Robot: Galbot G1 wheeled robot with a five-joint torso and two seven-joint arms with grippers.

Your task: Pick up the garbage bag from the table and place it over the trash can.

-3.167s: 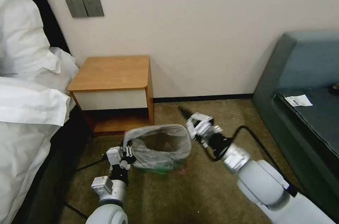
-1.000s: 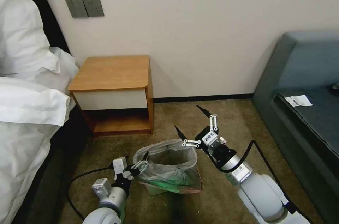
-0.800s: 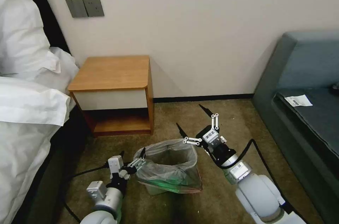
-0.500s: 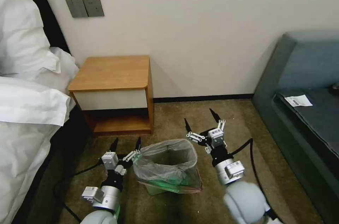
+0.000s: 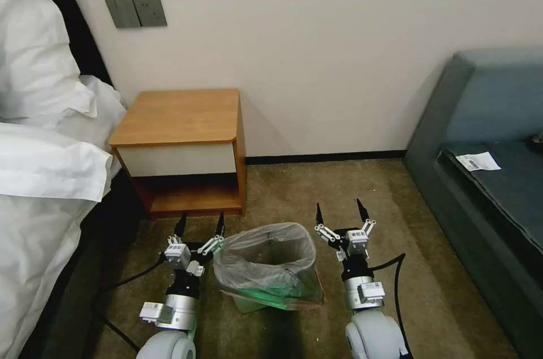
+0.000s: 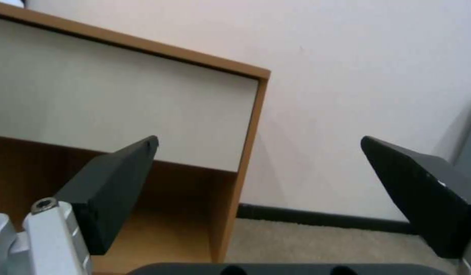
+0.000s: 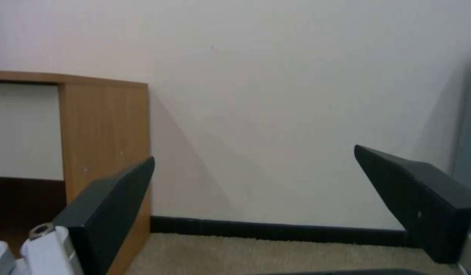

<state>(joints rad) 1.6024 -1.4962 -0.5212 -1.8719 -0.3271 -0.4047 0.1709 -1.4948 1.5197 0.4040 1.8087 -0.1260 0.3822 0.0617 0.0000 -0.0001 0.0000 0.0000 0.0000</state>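
The garbage bag, grey and crinkly, is draped over the trash can, whose pale green side shows through at the bottom. The can stands on the carpet in front of the table, a wooden nightstand with a white drawer front. My left gripper is open just left of the bag, fingers pointing toward the wall, holding nothing. My right gripper is open just right of the bag, likewise empty. In both wrist views the black fingers stand wide apart with wall and carpet between them.
A bed with white bedding fills the left side. A dark grey sofa with a paper slip stands at the right. Black cables trail on the carpet near the left arm. Open carpet lies between nightstand and sofa.
Both grippers have let go of the bag's rim and opened, the right one has drawn back to the right side of the can, and both have turned to point at the wall. The bag stays over the can.
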